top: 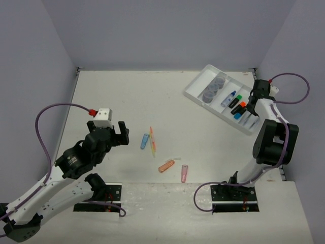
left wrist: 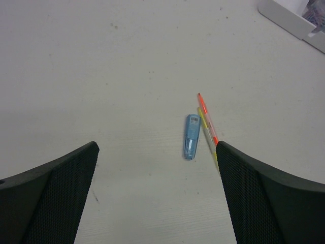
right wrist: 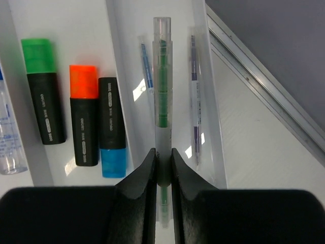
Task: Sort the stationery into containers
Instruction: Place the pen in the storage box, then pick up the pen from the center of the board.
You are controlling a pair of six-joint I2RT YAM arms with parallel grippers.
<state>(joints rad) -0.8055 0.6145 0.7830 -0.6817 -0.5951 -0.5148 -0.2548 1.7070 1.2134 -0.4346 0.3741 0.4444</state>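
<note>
The stationery is small and mixed. Three round grey-blue pots (top: 213, 89) sit in a row in one long compartment of the white tray (top: 195, 87). Three black highlighters lie side by side in another compartment: one capped green (right wrist: 43, 91), one orange (right wrist: 84, 114) and one blue (right wrist: 111, 127). Beside them, away from the pots, is the tray's outermost compartment, which holds a thin blue pen (right wrist: 147, 66) and a thin purple pen (right wrist: 195, 91).

Only the right wrist view shows the right gripper (right wrist: 163, 168) pinched on a clear pen with a green core (right wrist: 162, 101). This pen lies lengthwise over that outermost compartment, between the two thin pens. Whether it touches the floor there cannot be told.

The overhead view shows what lies loose on the table (top: 117, 91), well apart from the tray. A blue capsule (top: 144, 141) is just beside a thin orange pen (top: 152, 141) and a yellow pen (left wrist: 205, 132). An orange capsule (top: 166, 165) and a pink capsule (top: 184, 173) lie farther from the tray.

The left gripper (left wrist: 157, 193) hangs above the table with its fingers spread wide, holding nothing. In its wrist view the blue capsule lies between them.
</note>
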